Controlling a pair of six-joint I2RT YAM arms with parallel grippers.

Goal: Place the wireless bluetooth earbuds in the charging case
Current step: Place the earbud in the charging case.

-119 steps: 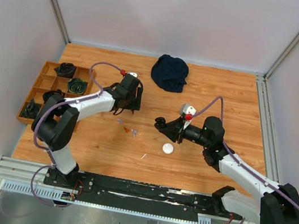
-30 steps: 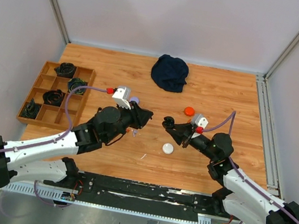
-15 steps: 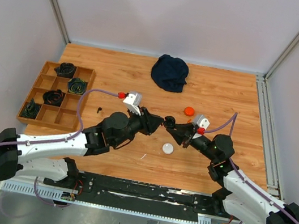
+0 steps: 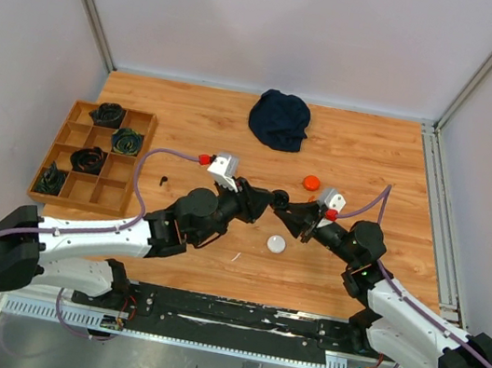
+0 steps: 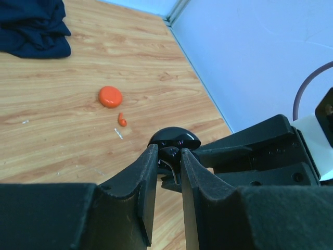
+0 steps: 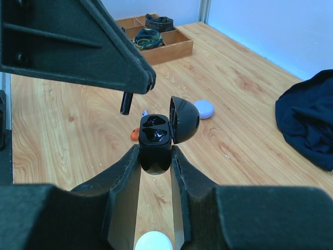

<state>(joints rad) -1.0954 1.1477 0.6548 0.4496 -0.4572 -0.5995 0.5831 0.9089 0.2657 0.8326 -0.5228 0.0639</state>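
Nearest on the bench [image 4: 189,127], a white round case [image 4: 276,243]. Past it, right fingers [image 6: 125,177] narrowly parted, clamping the open black charging case [image 6: 156,136] aloft; left fingers [image 5: 140,177] almost closed, pinching a black earbud [image 6: 125,103] just beside its wells. Farther: orange case [image 5: 110,97], navy cloth [image 4: 279,119].

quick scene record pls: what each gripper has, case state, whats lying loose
left gripper: shut on black earbud
right gripper: shut on black charging case
case: lid open, sockets look empty
earbud: near case, not yet in
loose items: orange case, orange earbud, white case, dark cloth
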